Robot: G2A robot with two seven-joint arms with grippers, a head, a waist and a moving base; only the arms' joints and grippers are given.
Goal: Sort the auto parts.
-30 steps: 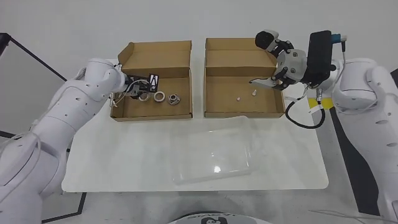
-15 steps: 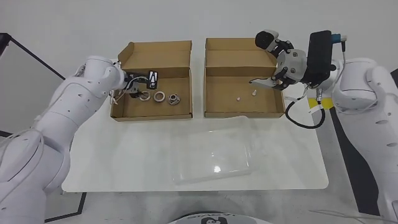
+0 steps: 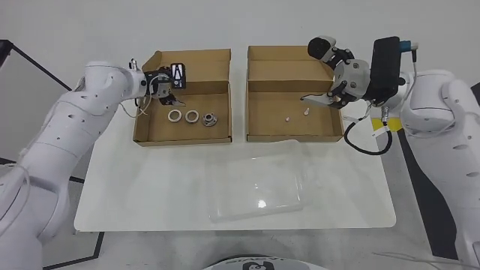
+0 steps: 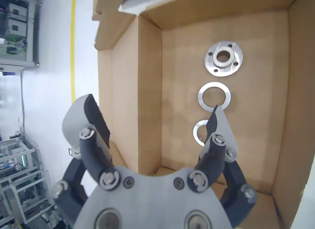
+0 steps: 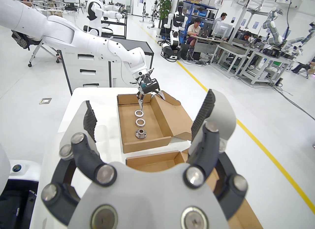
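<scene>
Hanging over the left cardboard box (image 4: 147, 79), the left gripper (image 4: 152, 106) has its fingers spread wide, with nothing between them. On the box floor three metal parts lie in a row, apart from one another: a flanged hub (image 4: 208, 62) farthest from the gripper, a flat washer (image 4: 203, 97) in the middle, and a second washer (image 4: 196, 131) nearest it. In the left wrist view one fingertip crosses in front of the nearest washer and its tip reaches the rim of the middle one. The right wrist view shows that fingertip just above the row and not touching it. No part sits inside the span of the fingers.

The right gripper (image 5: 149, 102) stands at the right side of the right cardboard box (image 3: 294, 64), fingers likewise spread and holding nothing. Two small pale parts (image 3: 288, 119) lie on that box's floor, too small to name; one is close to the gripper's tip seen from above, the other a little farther in. Both boxes sit side by side on the white table (image 3: 150, 187), with a clear plastic bag (image 3: 255, 184) lying in front of them.
</scene>
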